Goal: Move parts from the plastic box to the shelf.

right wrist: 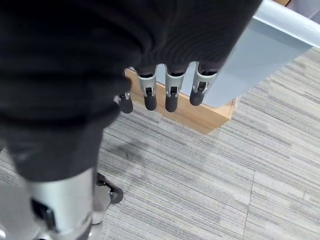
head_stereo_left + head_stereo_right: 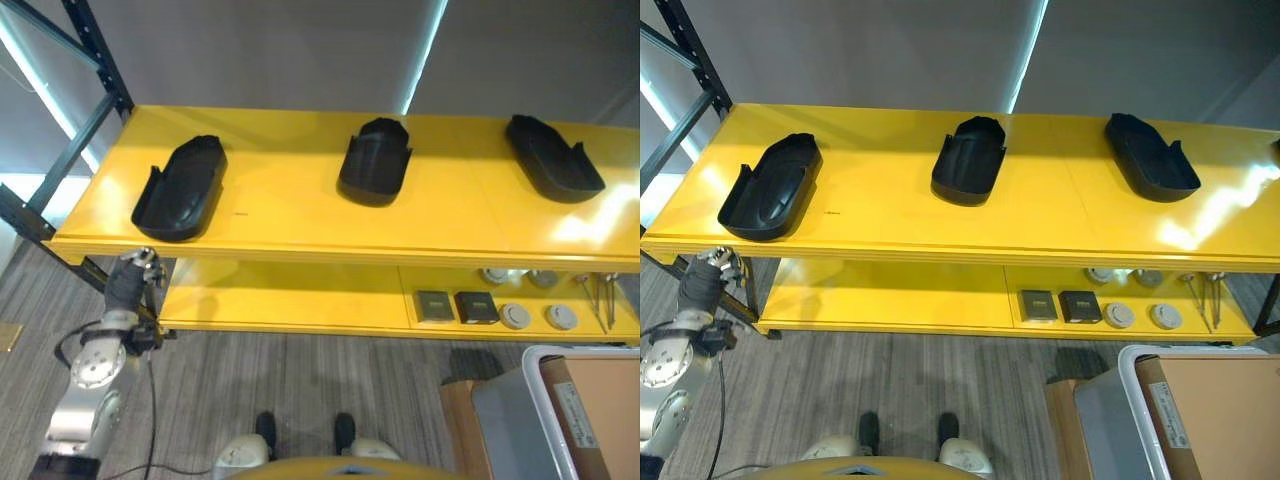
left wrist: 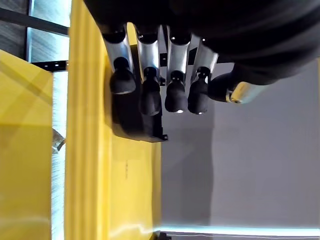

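Note:
Three black moulded parts lie apart on the top board of the yellow shelf [image 2: 300,215]: a left part [image 2: 180,188], a middle part [image 2: 375,160] and a right part [image 2: 552,158]. My left hand [image 2: 133,274] hangs just below the shelf's front left edge, fingers [image 3: 150,95] closed and empty; past them lies the left part [image 3: 131,126]. The grey plastic box [image 2: 510,415] stands on the floor at the lower right, with a brown sheet [image 2: 605,400] over it. Beside the box [image 1: 260,55], my right hand [image 1: 170,97] hangs open above the carpet, holding nothing.
The lower shelf board [image 2: 300,295] carries two dark square boxes [image 2: 455,306], round white discs [image 2: 538,317] and thin metal tools [image 2: 603,298] at its right. A dark steel upright [image 2: 95,50] stands at the shelf's left end. The box rests on a wooden base [image 1: 200,120].

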